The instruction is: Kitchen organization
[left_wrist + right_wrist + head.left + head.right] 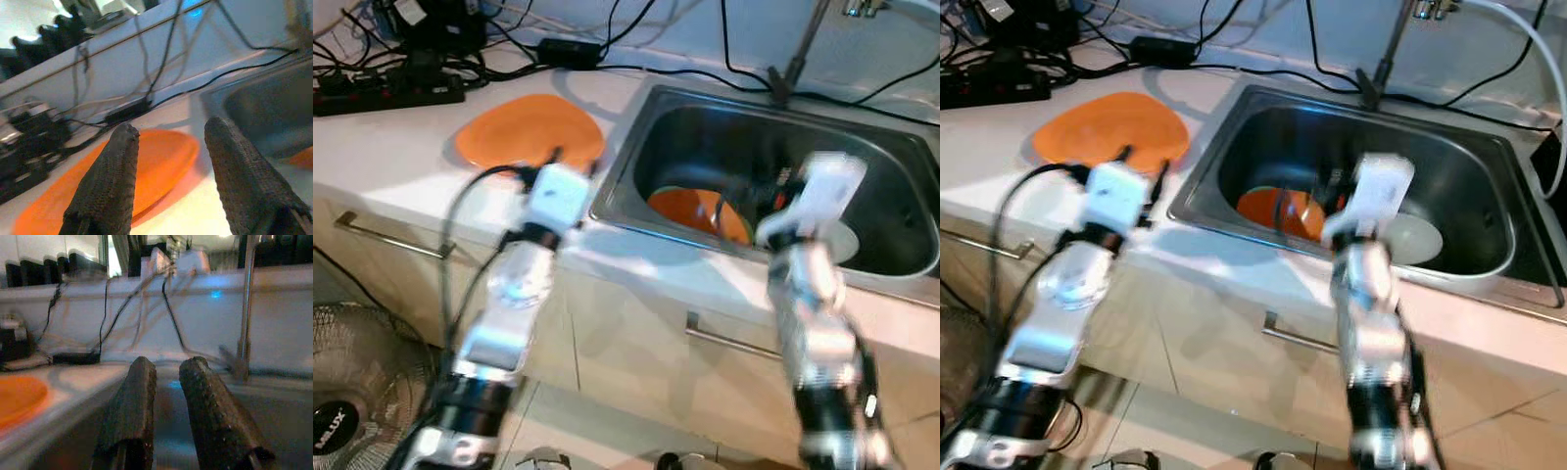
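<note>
An orange plate [530,132] lies flat on the white counter, left of the steel sink [636,147]. My left gripper [553,162] hovers at the plate's near right edge. In the left wrist view its fingers [110,181] are spread open and bare, with the orange plate [161,156] just beyond them. Inside the sink lie a second orange plate [690,208] and a white plate [850,240]. My right gripper [759,191] reaches over the sink's front rim above them. In the right wrist view its fingers [129,411] stand almost together, with nothing between.
A power strip [391,93], a black adapter [570,49] and several cables crowd the counter's back. The faucet stem [800,44] rises behind the sink. Cabinet handles [391,238] run below the counter edge. A fan [352,392] stands on the floor at left.
</note>
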Controlling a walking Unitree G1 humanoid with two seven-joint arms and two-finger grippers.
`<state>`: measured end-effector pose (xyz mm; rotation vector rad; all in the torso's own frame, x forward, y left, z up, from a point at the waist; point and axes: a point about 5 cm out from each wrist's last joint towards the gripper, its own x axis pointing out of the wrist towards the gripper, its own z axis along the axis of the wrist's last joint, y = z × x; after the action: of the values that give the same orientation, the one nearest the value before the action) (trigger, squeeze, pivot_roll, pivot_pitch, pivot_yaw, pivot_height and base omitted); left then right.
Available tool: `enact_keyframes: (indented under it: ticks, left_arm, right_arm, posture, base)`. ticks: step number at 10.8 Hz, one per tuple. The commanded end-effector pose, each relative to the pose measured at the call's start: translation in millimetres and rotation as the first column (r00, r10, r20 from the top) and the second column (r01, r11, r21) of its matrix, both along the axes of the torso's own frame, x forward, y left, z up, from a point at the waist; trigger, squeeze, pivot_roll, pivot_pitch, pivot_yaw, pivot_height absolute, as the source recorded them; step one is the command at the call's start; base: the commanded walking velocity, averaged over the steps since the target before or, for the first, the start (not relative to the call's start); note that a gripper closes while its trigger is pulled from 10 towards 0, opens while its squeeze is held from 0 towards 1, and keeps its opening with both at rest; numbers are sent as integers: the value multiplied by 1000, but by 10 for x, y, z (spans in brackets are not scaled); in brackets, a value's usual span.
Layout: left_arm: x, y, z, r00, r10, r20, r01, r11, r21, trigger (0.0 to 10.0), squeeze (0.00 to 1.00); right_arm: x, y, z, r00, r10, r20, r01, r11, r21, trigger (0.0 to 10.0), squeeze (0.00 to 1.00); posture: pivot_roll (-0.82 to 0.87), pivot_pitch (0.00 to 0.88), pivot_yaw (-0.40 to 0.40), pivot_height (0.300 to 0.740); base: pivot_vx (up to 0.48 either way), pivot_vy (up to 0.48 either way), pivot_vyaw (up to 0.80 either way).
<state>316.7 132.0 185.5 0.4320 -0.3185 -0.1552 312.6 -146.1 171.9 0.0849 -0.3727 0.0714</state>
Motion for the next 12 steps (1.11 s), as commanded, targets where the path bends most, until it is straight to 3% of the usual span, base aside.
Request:
enact_keyframes:
  ticks: [1, 3, 4, 5, 7, 10, 12]
  left_arm:
    - [-15, 24, -5, 1000, 18, 15, -18, 1000, 8, 10000, 0]
    - [-9, 42, -22, 1000, 19, 19, -21, 996, 88, 10000, 0]
    - [62, 66, 33, 1000, 9, 29, -16, 970, 243, 10000, 0]
    - [153, 104, 106, 999, -6, 31, -7, 915, 402, 10000, 0]
    - [349, 228, 213, 997, -6, -72, 45, 835, 548, 10000, 0]
    - [433, 241, 162, 969, -56, -239, 195, 766, 613, 10000, 0]
    - [449, 236, 134, 959, -59, -278, 225, 755, 616, 10000, 0]
  right_arm:
    - [-56, 36, -18, 1000, -2, 3, 2, 1000, -19, 10000, 0]
    - [-92, 142, -192, 998, 15, -63, -16, 1000, -8, 10000, 0]
    - [-84, 201, -206, 997, 28, -73, -28, 1000, 1, 10000, 0]
    - [-70, 244, -206, 996, 39, -78, -39, 999, 4, 10000, 0]
    - [-47, 306, -206, 995, 51, -85, -51, 999, 6, 10000, 0]
    - [-44, 325, -241, 994, 47, -100, -46, 999, 14, 10000, 0]
    - [-50, 311, -286, 993, 42, -112, -41, 999, 10, 10000, 0]
  posture:
    - [71, 93, -48, 740]
    - [74, 98, -47, 740]
    - [82, 98, -47, 740]
    - [85, 97, -46, 740]
    - [87, 90, -37, 740]
    - [84, 88, -29, 740]
    - [85, 87, -29, 740]
  base:
    - [0, 0, 0]
    - [0, 0, 0]
    - [0, 0, 0]
    - [0, 0, 0]
    - [0, 0, 0]
    - [0, 0, 0]
    - [0, 0, 0]
